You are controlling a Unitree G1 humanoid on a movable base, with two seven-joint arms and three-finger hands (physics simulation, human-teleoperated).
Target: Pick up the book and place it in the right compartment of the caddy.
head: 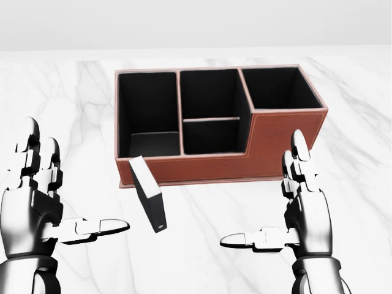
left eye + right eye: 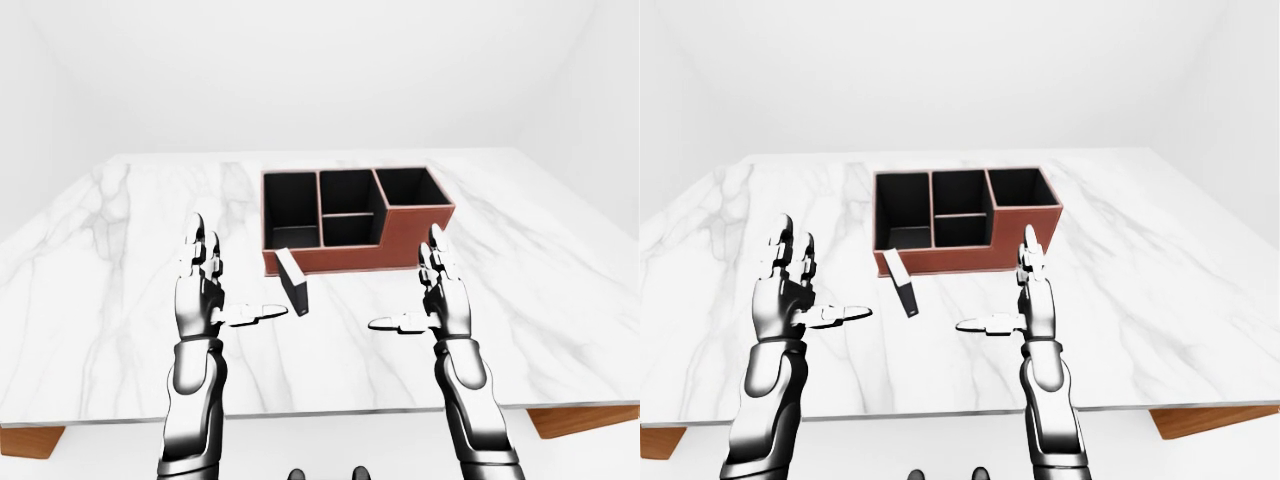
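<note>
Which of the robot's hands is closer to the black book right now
Left. In the head view the left hand stands open just left of the book, its thumb pointing toward it without touching. The right hand is open farther off to the book's right.

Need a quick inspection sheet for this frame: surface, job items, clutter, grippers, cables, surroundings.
Surface: white marble table, bare apart from the job's things.
Job's things: black book lies on the table, tilted, at the caddy's lower left corner in the head view. Brown caddy holds nothing; right compartment vacant.
Clutter: nothing seen.
Grippers: left hand and right hand open, held over the table, neither touching the book.
Cables: nothing seen.
Surroundings: plain white walls; brown base under the table corners.
</note>
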